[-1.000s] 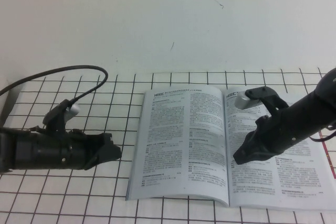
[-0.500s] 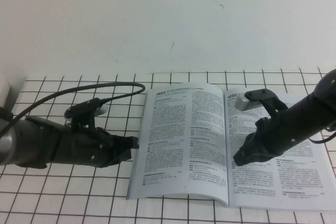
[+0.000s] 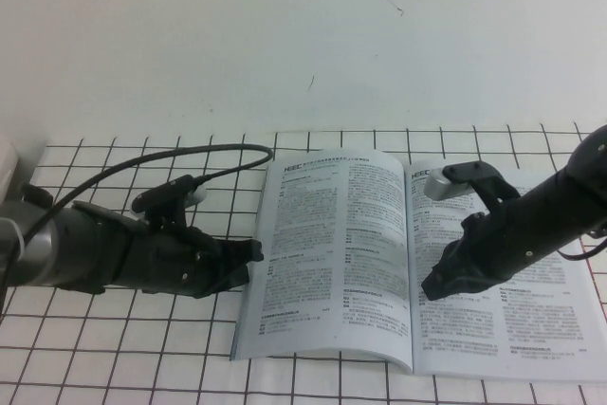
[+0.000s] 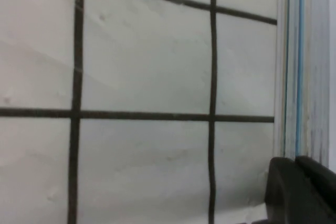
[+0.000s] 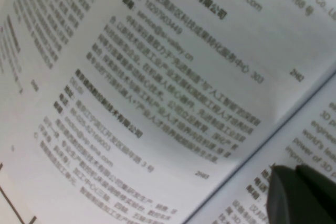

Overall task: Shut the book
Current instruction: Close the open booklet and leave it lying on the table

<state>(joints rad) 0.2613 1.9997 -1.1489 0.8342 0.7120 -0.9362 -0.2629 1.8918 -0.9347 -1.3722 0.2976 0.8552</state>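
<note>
Left gripper [image 3: 252, 252] beside book [image 3: 332, 253], right [image 3: 432, 285] atop

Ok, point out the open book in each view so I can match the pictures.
High view: book lies open on the grid cloth, left end effector at its left edge, right end effector over its right page.
Left wrist view: only its page-edge stack beside the cloth.
Right wrist view: printed pages fill the picture.
Shared landmark: the centre fold, high and right wrist.
</note>
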